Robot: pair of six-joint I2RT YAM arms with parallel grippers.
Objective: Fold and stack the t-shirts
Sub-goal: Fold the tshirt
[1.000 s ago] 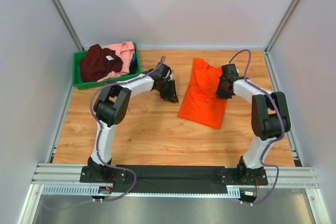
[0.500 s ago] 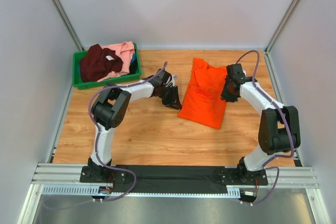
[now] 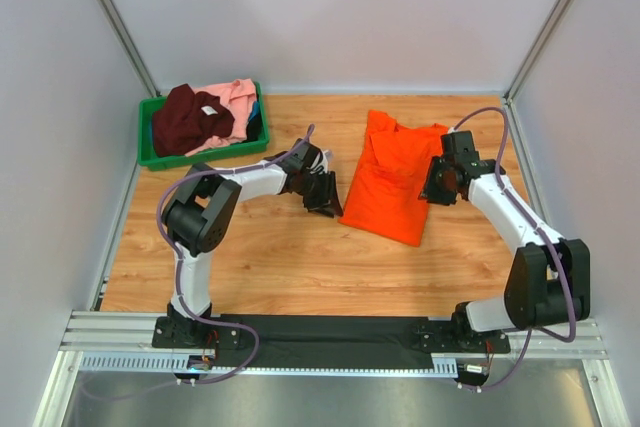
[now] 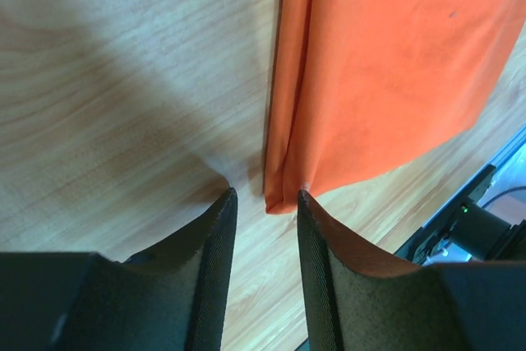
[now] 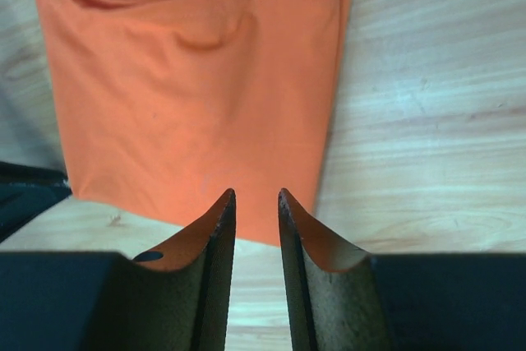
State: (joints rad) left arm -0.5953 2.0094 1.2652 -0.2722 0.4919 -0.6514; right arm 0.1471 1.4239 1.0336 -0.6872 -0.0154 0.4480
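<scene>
Wooden table (image 3: 260, 267) — folded orange t-shirt (image 3: 392, 179), its lower layers hidden.

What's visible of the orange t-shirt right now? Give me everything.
The orange t-shirt is plain, soft-looking cloth, folded lengthwise into a long narrow panel, collar end toward the far side, lying flat and slightly skewed on the wooden table. Mild creases near the collar; its left edge shows doubled layers. The left gripper straddles its near-left corner, the right gripper hangs over its right side, both open; contact cannot be confirmed.
</scene>
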